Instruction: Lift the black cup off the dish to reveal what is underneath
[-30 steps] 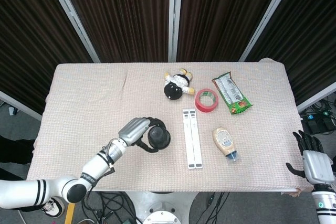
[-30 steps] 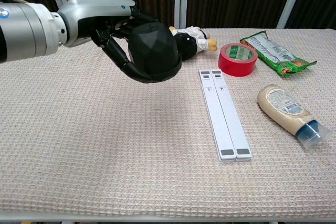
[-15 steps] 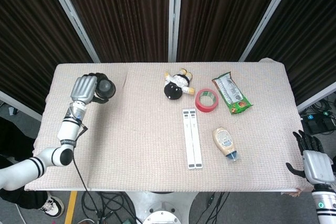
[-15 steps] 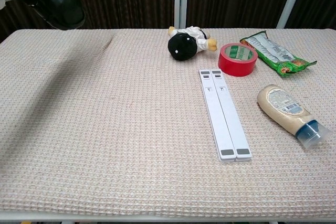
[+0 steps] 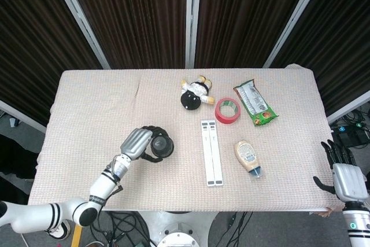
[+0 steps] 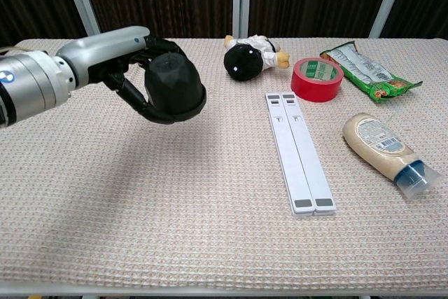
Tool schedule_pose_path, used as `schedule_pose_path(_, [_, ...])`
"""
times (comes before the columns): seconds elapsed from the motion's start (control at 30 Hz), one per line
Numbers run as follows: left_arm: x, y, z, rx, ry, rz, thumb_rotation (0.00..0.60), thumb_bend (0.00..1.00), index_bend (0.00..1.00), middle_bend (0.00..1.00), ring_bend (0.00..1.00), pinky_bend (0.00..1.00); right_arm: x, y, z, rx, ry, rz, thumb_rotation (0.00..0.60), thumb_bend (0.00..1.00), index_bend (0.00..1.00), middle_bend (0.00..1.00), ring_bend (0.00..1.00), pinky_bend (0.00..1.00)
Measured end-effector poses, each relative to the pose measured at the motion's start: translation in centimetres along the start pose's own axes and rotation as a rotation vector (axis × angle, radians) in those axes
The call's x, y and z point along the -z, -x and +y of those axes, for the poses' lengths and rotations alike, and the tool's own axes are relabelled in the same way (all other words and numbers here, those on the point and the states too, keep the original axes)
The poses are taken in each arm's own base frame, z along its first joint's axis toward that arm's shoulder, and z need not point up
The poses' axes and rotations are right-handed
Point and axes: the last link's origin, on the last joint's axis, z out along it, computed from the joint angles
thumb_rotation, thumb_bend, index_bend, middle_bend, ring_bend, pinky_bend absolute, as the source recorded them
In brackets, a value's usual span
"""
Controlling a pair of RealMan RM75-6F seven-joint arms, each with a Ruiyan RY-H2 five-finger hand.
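A: Where is the black cup (image 6: 173, 87)?

B: In the left robot hand (image 6: 140, 75), whose fingers wrap around its sides. The chest view shows it lifted clear of the bench (image 6: 175, 194), well to the left of the white strips (image 6: 298, 152).

A: And in the head view?

B: The same grip: the cup (image 5: 161, 146) sits in the left robot hand (image 5: 140, 144), left of the white strips (image 5: 211, 152).

A: The right robot hand (image 5: 341, 173)?

B: It is off the bench's edge, far to the right of the strips, fingers spread apart and holding nothing.

A: What lies near the strips?

B: A red tape roll (image 6: 316, 78) just behind them, a plush toy (image 6: 248, 56) behind and left, a green snack packet (image 6: 365, 70) behind and right, and a sauce bottle (image 6: 385, 150) on its side to their right.
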Motion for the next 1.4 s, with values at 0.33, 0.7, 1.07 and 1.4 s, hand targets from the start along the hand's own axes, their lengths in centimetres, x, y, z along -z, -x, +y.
schedule_pose_path(0.33, [-1.0, 2.1, -5.1, -0.016, -0.139, 0.015, 0.6, 0.21, 0.4, 0.46, 0.29, 0.3, -0.3, -0.7, -1.6, 0.014, -0.039, 0.013, 0.6, 0.13, 0.0, 0.0, 0.0, 0.0])
schedule_pose_path(0.7, [-1.8, 3.4, -8.3, 0.042, -0.205, 0.027, 0.6, 0.13, 0.27, 0.37, 0.21, 0.23, -0.3, -0.6, -1.6, 0.021, -0.031, 0.009, 0.6, 0.13, 0.0, 0.0, 0.0, 0.0])
schedule_pose_path(1.07, [-1.6, 3.4, -8.3, 0.061, -0.167, 0.018, 0.6, 0.06, 0.17, 0.28, 0.13, 0.19, -0.2, -0.7, -1.5, 0.021, -0.027, 0.01, 0.6, 0.13, 0.0, 0.0, 0.0, 0.0])
schedule_pose_path(1.4, [-1.5, 2.8, -7.7, 0.089, -0.149, 0.027, 0.6, 0.06, 0.17, 0.29, 0.13, 0.2, -0.3, -0.6, -1.4, 0.021, -0.023, 0.005, 0.6, 0.13, 0.0, 0.0, 0.0, 0.0])
